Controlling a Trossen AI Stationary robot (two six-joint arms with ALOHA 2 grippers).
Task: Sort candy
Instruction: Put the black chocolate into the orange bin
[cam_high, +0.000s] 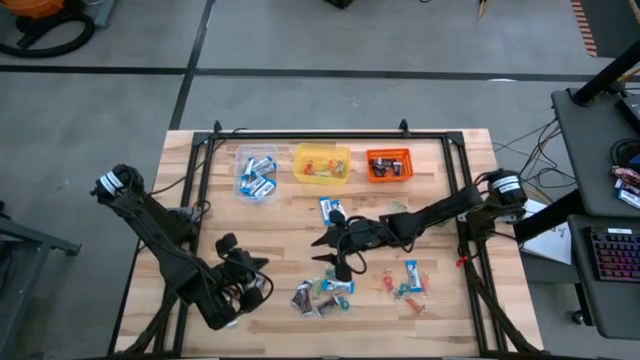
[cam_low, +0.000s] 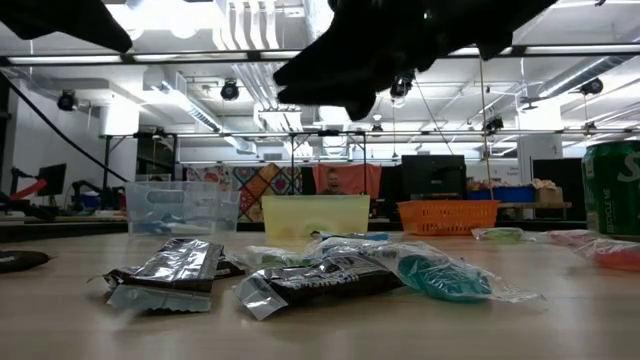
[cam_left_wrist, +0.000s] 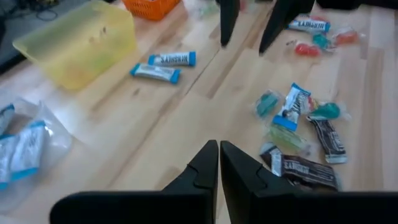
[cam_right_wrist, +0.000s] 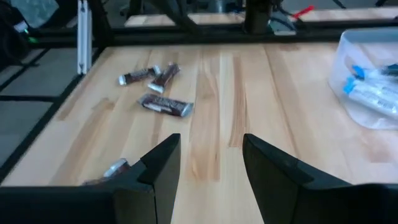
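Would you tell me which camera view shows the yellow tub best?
The high view: yellow tub seen whole from above, contents visible. The left wrist view shows it side-on at an angle; the low view only its front wall; the right wrist view misses it.

Two matte-black jointed arms, each with a white-labelled black cylinder, ending in black wedge-shaped left gripper (cam_high: 258, 268) and right gripper (cam_high: 330, 250) fingers.

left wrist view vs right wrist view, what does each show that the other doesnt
Only the left wrist view shows the yellow tub, the orange tub, two blue-and-white candies on bare wood, the mixed candy pile and the shut left gripper. Only the right wrist view shows three dark brown candies near the table edge. Both show the part-open right gripper and the clear tub of blue-and-white candies.
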